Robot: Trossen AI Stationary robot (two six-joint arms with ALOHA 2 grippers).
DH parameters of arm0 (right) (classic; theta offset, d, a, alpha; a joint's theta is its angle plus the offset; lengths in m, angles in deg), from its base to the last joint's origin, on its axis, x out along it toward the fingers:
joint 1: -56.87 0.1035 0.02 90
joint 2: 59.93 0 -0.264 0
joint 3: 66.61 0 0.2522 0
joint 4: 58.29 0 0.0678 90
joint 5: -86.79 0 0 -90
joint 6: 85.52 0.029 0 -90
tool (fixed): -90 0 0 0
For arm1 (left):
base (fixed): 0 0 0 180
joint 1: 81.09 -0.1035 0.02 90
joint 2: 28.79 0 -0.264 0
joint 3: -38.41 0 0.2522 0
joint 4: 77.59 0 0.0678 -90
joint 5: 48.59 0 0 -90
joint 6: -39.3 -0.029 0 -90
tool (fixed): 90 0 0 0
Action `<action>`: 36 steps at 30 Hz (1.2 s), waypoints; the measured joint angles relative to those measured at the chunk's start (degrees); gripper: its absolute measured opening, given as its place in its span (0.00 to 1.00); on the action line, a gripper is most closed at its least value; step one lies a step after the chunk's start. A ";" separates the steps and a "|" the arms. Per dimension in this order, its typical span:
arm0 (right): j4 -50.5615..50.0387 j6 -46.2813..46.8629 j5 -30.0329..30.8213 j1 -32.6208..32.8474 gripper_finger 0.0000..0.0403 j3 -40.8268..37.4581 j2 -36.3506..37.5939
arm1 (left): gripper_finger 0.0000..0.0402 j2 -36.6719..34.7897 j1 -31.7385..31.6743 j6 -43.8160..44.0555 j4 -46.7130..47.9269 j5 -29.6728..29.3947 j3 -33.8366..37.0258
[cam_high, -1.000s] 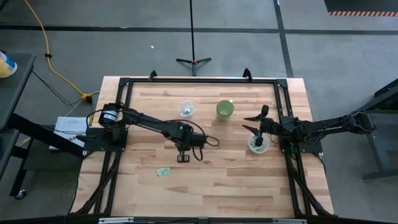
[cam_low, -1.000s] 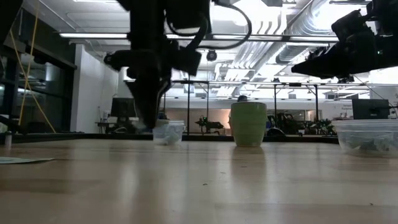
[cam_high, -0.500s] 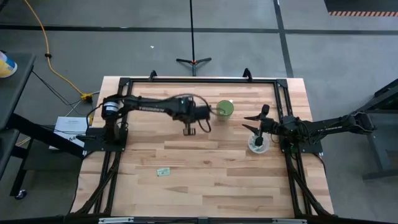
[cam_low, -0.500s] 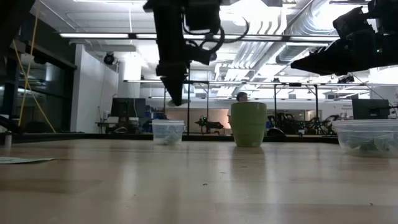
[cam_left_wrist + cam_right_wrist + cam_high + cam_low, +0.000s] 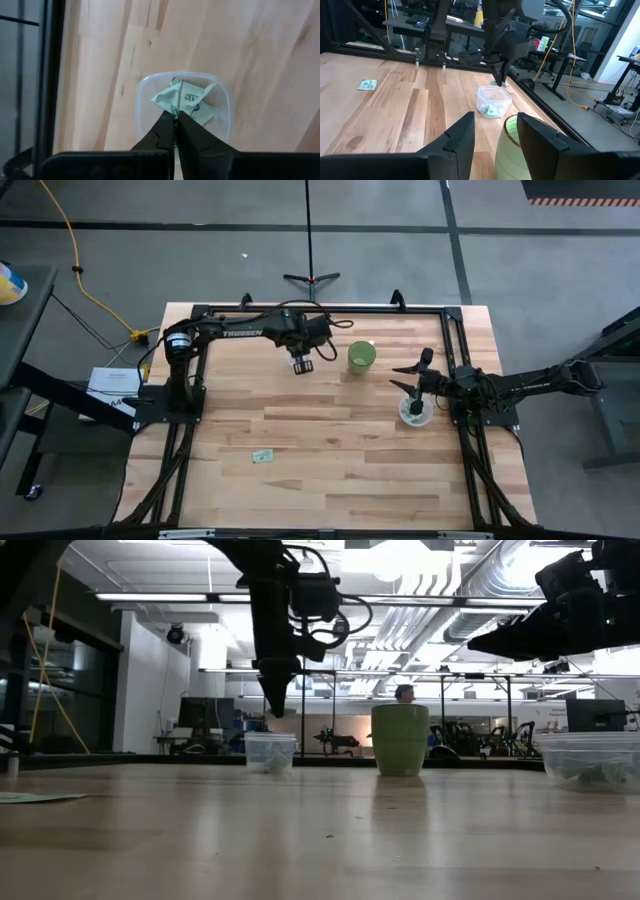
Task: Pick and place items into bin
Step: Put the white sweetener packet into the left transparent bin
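One packet (image 5: 263, 456) alone on pale wood planks (image 5: 330, 470), left fingers (image 5: 174, 121) closed, right fingers (image 5: 532, 131) parted

Place: you're in an open-plan lab or workshop.
Evidence: exposed ceiling ducts (image 5: 470, 585) at 12 o'clock, desks (image 5: 420, 22) behind, concrete floor (image 5: 560, 280), yellow cable (image 5: 75, 265).

Pale striped wood desk (image 5: 330, 450), black frame (image 5: 325, 309), green cup (image 5: 361, 356), clear tub (image 5: 220, 107) of green-and-white packets (image 5: 187, 102), 1 pale green packet (image 5: 263, 456), 2 black arms
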 joint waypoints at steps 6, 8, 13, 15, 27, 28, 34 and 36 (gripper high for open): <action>-0.03 0.00 0.00 0.00 0.35 0.00 -0.02 | 0.20 0.00 -1.57 0.42 0.03 1.68 0.00; -0.04 0.00 0.00 0.00 0.35 0.00 0.00 | 0.28 0.00 -1.63 0.43 0.01 1.23 0.00; -0.04 -0.02 0.00 0.00 0.35 0.00 0.00 | 0.44 -0.02 -1.48 0.45 0.01 1.10 0.00; -0.06 -0.02 0.00 0.00 0.35 0.00 -0.01 | 0.49 -0.02 -1.43 0.48 0.04 1.12 0.00; -0.07 -0.61 -0.01 0.00 0.35 0.00 0.00 | 0.55 -0.11 4.66 14.51 15.95 13.43 0.00; -0.07 -0.97 -0.01 0.00 0.35 0.00 0.00 | 0.54 -0.11 5.99 16.20 17.21 13.68 0.00; -0.07 -1.09 0.00 0.00 0.35 0.00 0.00 | 0.53 -0.13 15.02 24.38 18.91 15.14 0.92; -0.08 -0.57 -0.02 0.00 0.35 0.00 0.00 | 0.54 -0.13 18.16 25.76 16.56 15.15 2.37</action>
